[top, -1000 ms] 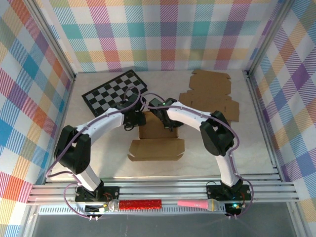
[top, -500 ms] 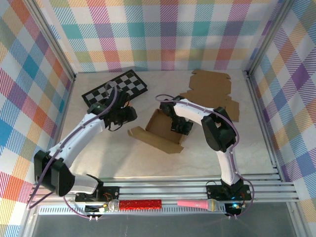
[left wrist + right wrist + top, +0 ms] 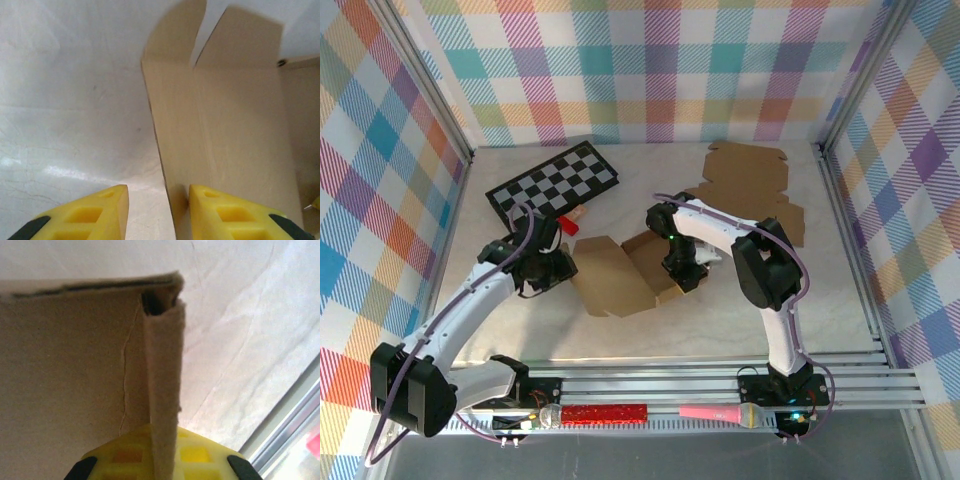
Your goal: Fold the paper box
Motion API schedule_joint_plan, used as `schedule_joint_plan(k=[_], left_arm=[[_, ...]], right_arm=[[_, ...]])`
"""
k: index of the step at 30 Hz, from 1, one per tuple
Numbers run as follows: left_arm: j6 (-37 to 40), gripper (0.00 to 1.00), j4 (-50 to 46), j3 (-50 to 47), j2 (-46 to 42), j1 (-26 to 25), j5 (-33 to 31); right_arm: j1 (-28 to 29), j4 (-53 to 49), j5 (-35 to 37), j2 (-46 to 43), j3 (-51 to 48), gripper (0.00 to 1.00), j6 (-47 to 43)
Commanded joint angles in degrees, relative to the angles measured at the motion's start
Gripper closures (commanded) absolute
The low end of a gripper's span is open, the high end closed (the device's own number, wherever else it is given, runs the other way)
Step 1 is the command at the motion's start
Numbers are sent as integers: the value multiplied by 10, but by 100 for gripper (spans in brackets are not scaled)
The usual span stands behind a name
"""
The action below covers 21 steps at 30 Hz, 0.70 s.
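Both of your arms, the left arm (image 3: 470, 295) and the right arm (image 3: 715, 225), wear smooth white shells broken by bulky black joint housings. A thin purple cable (image 3: 528, 222) loops loosely along each, down to a black base plate (image 3: 502, 385). You'll spot a small green light (image 3: 672, 238) on the right arm, and up close the fingers (image 3: 235, 215) of the left gripper (image 3: 157, 192) and those of the right gripper (image 3: 162, 440) are blocky bright-yellow mouldings with square recesses and dark pads at the outer corners.
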Motion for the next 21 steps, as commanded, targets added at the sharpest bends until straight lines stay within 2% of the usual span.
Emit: schedule_joint_plan(k=[1,3,5,10,12,14,17,19,21], left_arm=[[-34,64,8,-32,-46,1,4],[-38,62,3,-29,-76,1,-9],[-35,53,-14,4,-95,2,-20],[-21,43,-85,151,-79,6,-46],[-29,40,-112,177,-76,23,-55],[-35,41,-127,169,-80,61,-38],[-24,49,-131,110,-99,128,-8],[-18,60,-97,42,-102,177,63],[-25,69,-33,-14,-93,178,126]], right_arm=[[3,-8,-68,3,-19,100,84],[3,-9,-64,3,-15,100,86],[3,-16,-57,8,-9,100,82],[6,-2,-62,9,-29,100,87],[6,19,-73,2,-46,100,95],[7,33,-80,-4,-52,100,100],[9,30,-83,-5,-45,100,100],[11,34,-88,-8,-48,100,104],[14,41,-97,-8,-54,100,107]])
